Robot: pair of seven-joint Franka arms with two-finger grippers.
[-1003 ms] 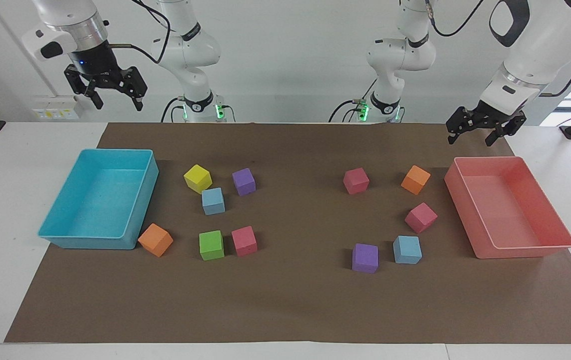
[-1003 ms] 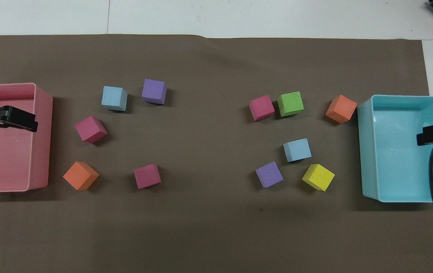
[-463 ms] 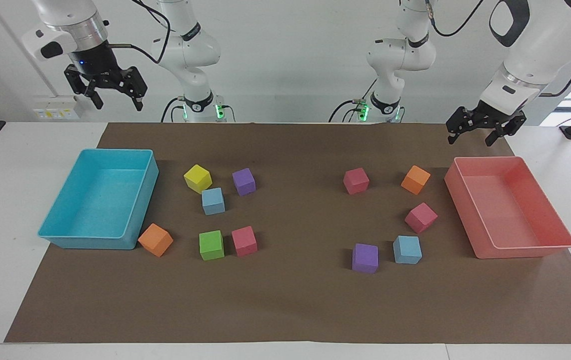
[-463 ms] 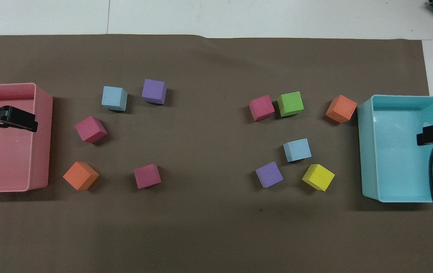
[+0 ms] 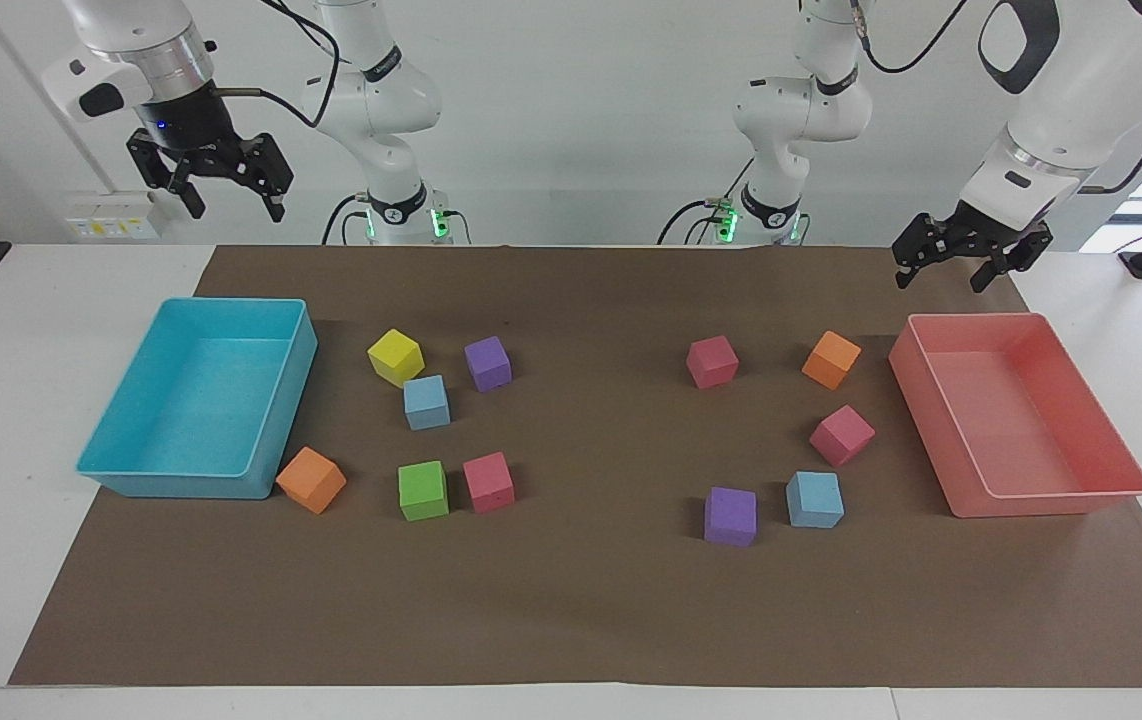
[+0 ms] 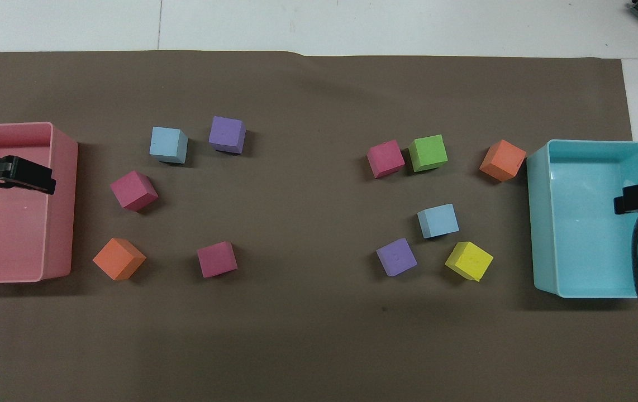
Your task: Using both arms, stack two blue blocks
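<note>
The work surface was a brown mat (image 5: 581,600) on a white table, with a white wall at the robots' end. From my remote station I found the left gripper (image 5: 943,270) hanging with its jaws wide and empty above the nearer end of the pink bin (image 5: 1126,470). The right gripper (image 5: 228,200) stood likewise wide and empty, high over the teal bin (image 5: 101,455). I judged both arms parked out at the table ends so the cubes lay unobstructed. One blue block (image 5: 815,499) sat on the mat toward the left arm's end, just beside a purple cube (image 5: 730,516). The other blue block (image 5: 426,402) sat toward the right arm's end, just beside a yellow cube (image 5: 395,357) and near another purple one (image 5: 487,363). The blocks lay well apart, one within each arm's side, which suited a two-arm pick. No stacking had begun.
</note>
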